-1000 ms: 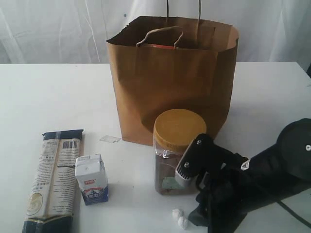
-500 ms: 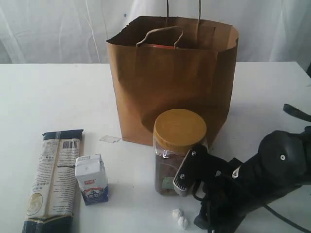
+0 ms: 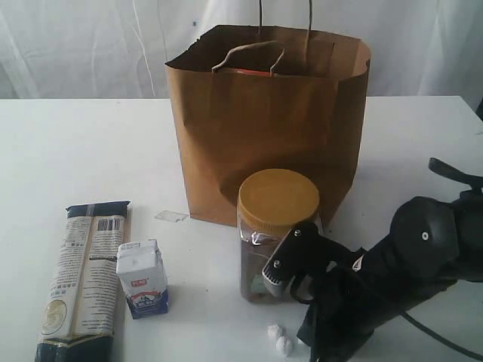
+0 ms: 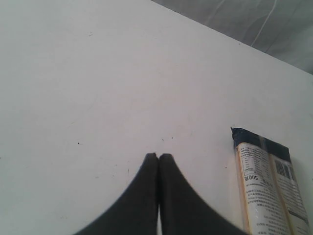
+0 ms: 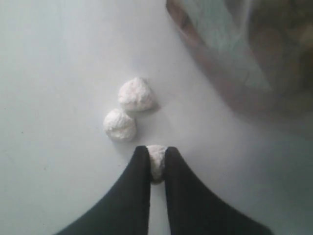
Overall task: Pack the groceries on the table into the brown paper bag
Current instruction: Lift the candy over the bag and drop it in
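Clearly the pinch is thin: the right fingers (image 5: 138, 176), nearly closed, grip one small white wrapped piece (image 5: 156, 157) just in front of the yellow-lidded clear jar (image 3: 278, 219). A lift may drop it or scatter the two loose pieces (image 5: 137, 94) beside it. It looks round, crumpled and soft. The brown paper bag (image 3: 264, 128) stands open behind the jar. The left fingers (image 4: 146, 196) are closed and empty over the desk (image 4: 98, 73).

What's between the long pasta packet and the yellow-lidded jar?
The small white carton, standing upright right beside the pasta packet; the rest toward the jar is bare tabletop. The exterior view shows it.
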Available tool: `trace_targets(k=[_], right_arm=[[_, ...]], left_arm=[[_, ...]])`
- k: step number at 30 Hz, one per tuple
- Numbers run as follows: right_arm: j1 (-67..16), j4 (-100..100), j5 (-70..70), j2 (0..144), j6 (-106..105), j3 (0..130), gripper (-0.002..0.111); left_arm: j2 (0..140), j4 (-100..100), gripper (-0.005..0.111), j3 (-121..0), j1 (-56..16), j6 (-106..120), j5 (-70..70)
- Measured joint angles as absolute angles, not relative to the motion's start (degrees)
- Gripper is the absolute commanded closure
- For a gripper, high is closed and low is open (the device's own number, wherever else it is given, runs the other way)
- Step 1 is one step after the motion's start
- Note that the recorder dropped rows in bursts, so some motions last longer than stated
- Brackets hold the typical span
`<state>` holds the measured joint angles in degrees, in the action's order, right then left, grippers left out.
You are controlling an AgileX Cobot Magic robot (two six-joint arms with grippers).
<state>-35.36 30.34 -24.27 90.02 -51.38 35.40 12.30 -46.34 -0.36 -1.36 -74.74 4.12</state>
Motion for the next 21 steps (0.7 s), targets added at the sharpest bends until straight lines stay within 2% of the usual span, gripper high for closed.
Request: trace_targets(k=[8,14,17,21], right_arm=[[-35.36,34.79,-31.73,89.88,-46.62,38.03,0.107],[-35.36,34.56,-46.6,81.35,-45.77,43.09,0.107],[-35.36,38.98,-54.29,74.43,-38.1,39.01,0.107],[-35.36,48.0,-57.75,64.36,-34.36,32.17,0.107]], left_arm=[[12.3,-46.34,0.107,-0.36,-1.36,-74.74,4.12],[12.3,-46.34,0.107,-0.36,-1.36,-74.63,4.12],[12.3,-46.34,0.107,-0.36,-1.36,-74.63,4.12],[12.3,-46.34,0.107,-0.36,-1.36,-74.63,4.12]])
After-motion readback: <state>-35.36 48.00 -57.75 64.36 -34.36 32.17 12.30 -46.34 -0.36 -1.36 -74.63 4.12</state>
